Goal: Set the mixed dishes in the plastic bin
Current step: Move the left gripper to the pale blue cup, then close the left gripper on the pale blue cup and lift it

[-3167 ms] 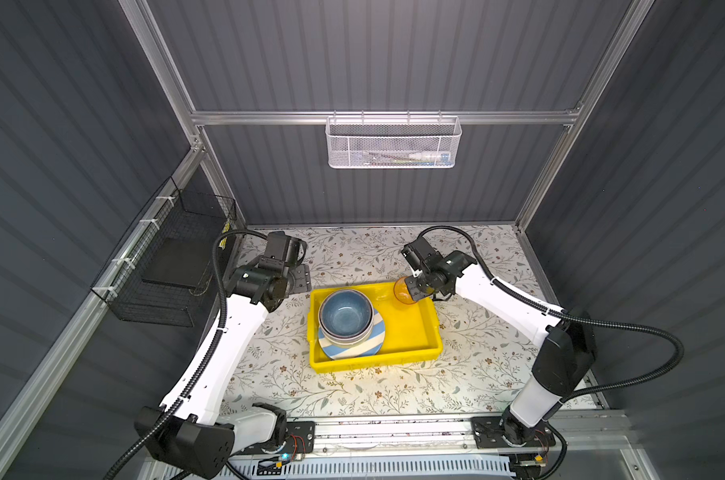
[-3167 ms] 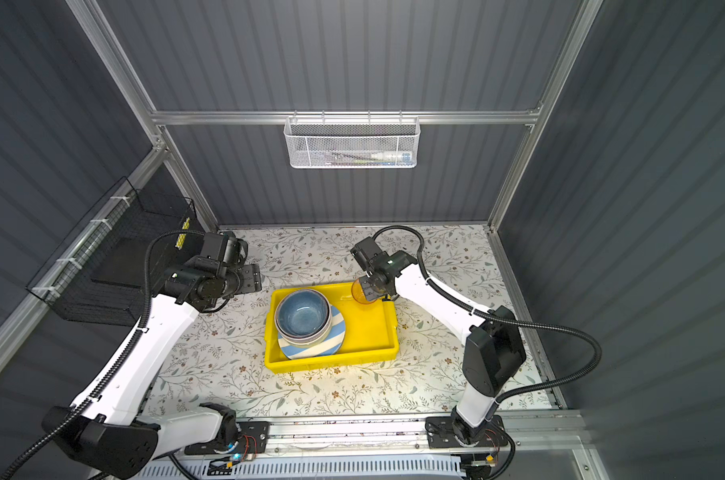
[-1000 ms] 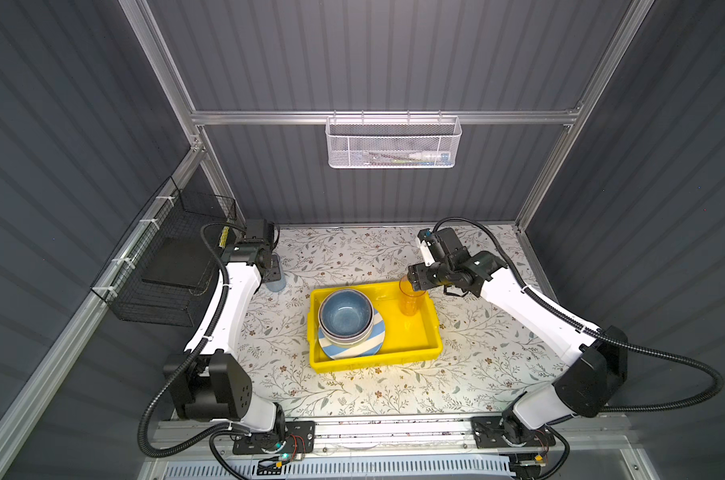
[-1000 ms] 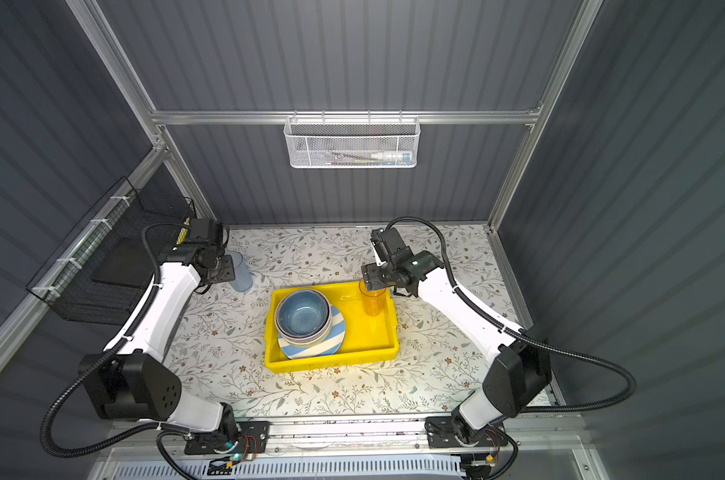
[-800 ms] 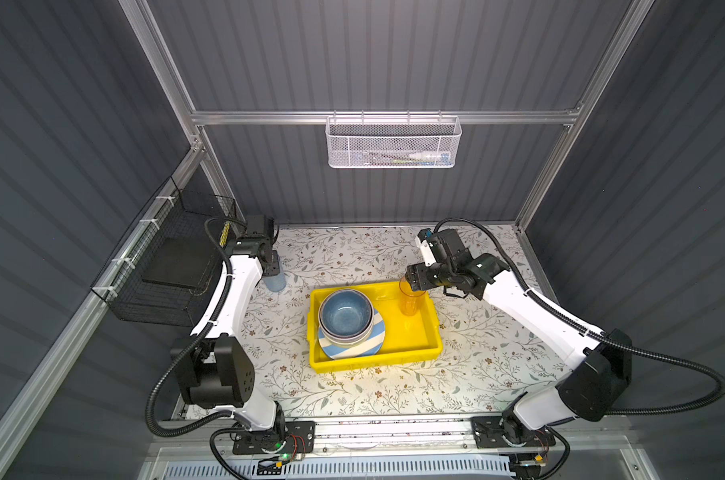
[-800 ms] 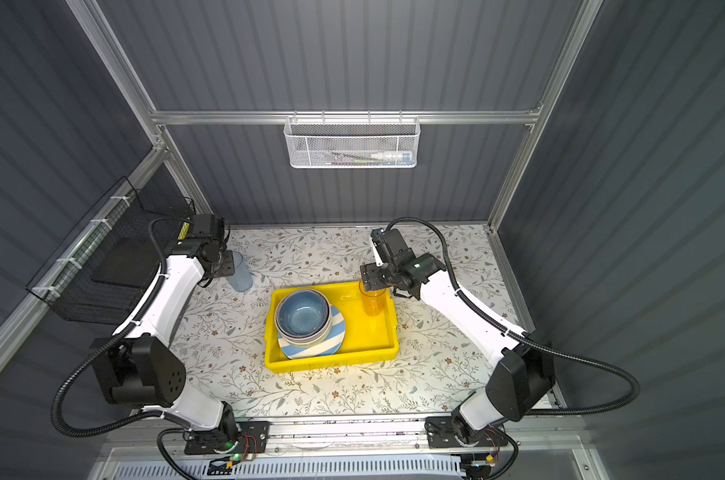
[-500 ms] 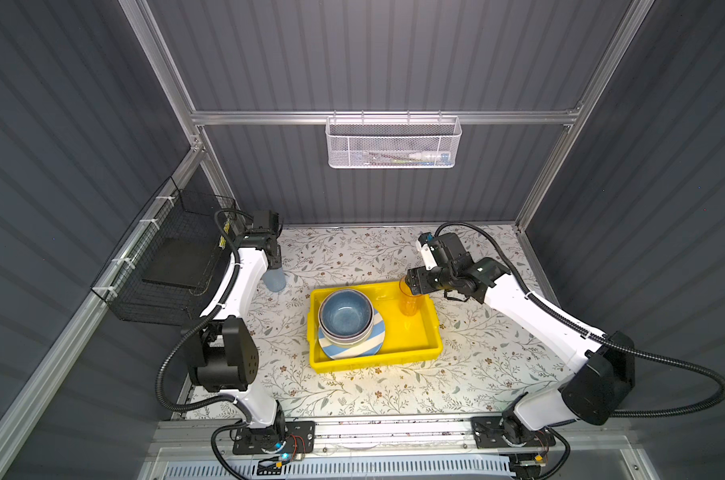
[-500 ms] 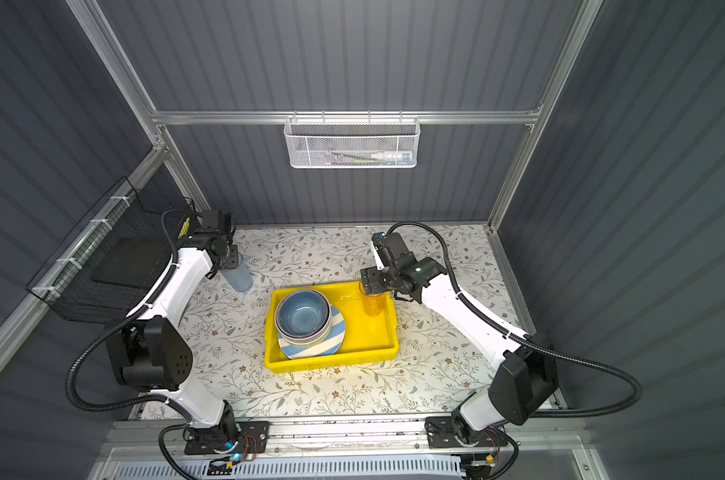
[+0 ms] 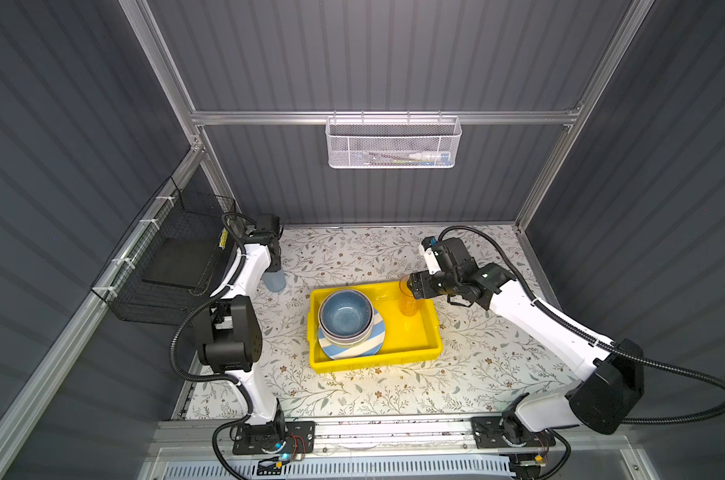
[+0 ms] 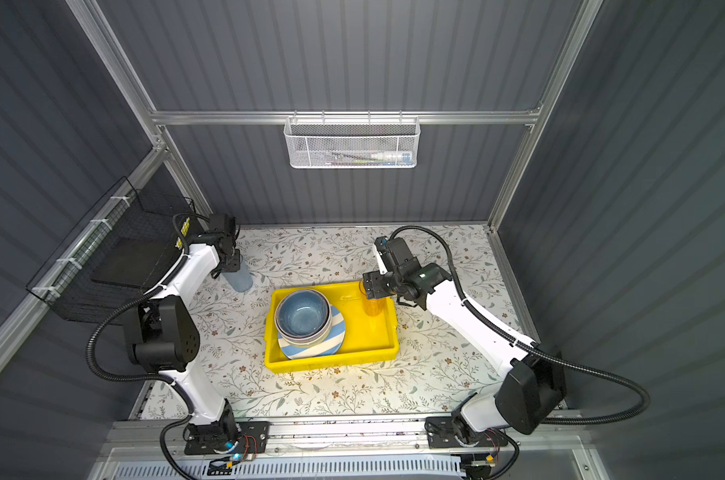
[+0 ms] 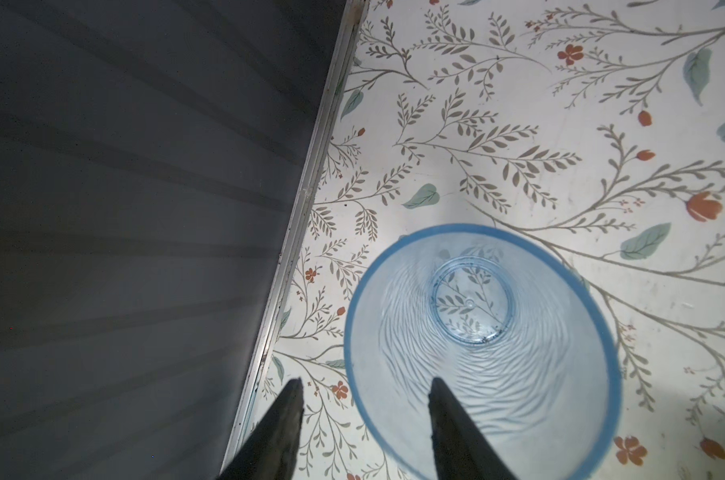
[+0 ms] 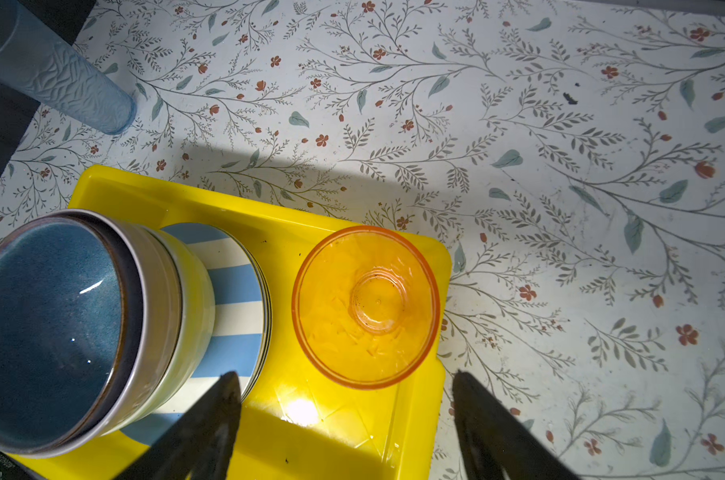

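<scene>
Right gripper point(image 12: 344, 376): wide open, empty; we are leaving the orange cup point(image 12: 365, 307) in the bin point(image 9: 373, 359).
Left gripper point(image 11: 362, 380): part-open; we are closing astride the blue cup point(image 11: 477, 332), last outside the bin.

Dark grey ribbed wall panels point(image 9: 373, 54) close the cell on three sides, held in an aluminium frame point(image 9: 385, 117). Beneath the left claw point(image 9: 275, 268) and the right claw point(image 9: 412, 286) lies the tabletop point(image 9: 352, 249), covered in a white cloth printed with leafy sprigs and small red flowers. High behind the right claw, a white mesh basket point(image 9: 394, 145) hangs from the rear crossbar. Just outboard of the left claw, a black wire basket point(image 9: 165, 266) hangs on the side wall. Light falls bright on the cloth. In the right wrist view a soft shadow point(image 12: 352, 166) crosses it ahead of that claw.
</scene>
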Tool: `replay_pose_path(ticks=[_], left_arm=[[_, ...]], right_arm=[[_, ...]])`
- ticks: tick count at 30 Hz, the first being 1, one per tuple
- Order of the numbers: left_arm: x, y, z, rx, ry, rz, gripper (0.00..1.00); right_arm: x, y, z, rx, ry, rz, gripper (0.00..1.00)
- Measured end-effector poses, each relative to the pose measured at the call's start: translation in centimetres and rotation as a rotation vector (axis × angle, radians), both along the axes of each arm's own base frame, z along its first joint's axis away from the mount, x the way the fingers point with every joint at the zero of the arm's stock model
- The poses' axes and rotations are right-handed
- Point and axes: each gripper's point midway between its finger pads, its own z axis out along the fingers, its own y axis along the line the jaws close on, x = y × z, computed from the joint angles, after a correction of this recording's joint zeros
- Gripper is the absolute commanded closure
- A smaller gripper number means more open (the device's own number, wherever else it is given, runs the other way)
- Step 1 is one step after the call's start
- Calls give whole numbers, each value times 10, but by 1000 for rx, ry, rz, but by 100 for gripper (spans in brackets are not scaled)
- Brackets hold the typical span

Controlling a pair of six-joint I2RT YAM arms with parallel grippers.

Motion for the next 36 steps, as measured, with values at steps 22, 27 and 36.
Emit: replay_pose_path(ticks=[22, 27, 36], left_arm=[[12, -12, -25, -131, 32, -41, 78], [12, -18, -29, -172, 38, -59, 86], [24, -40, -21, -288, -6, -118, 96]], right_arm=[[0, 0, 0, 1, -1, -4, 19], [1, -1, 0, -1, -1, -6, 19], [1, -1, 0, -2, -2, -9, 19]])
